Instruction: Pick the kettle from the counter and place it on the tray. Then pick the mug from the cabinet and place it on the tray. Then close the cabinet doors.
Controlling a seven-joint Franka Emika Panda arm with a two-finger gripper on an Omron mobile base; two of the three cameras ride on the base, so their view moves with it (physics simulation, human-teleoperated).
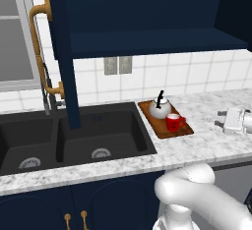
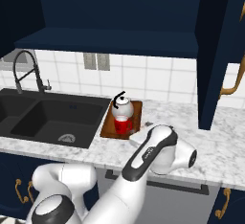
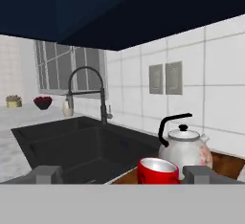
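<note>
In the left base view, the tray [image 1: 158, 126] lies right of centre on the counter [image 1: 206, 145], just beside the right edge of the black sink [image 1: 74, 135]; the kettle [image 1: 160, 108] stands on its far half and the mug [image 1: 173, 122] on its near half, close together. The cabinet [image 1: 147, 13] spans the top of the frame, and a cabinet door [image 1: 61, 37] stands swung open at the upper left, its brass handle [image 1: 38, 42] on the outer face. In the right base view, the tray [image 2: 107, 128] sits at centre with the kettle [image 2: 123, 106] behind the mug [image 2: 122, 124]; the second door [image 2: 217, 55] hangs open at the right, and a faucet [image 2: 21, 70] rises at the left. In the hand view, the gripper [image 3: 122, 174] is at the bottom edge with its tips spread wide and nothing between them, the mug [image 3: 158, 170] low at centre just beyond them and the kettle [image 3: 184, 146] to its right.
</note>
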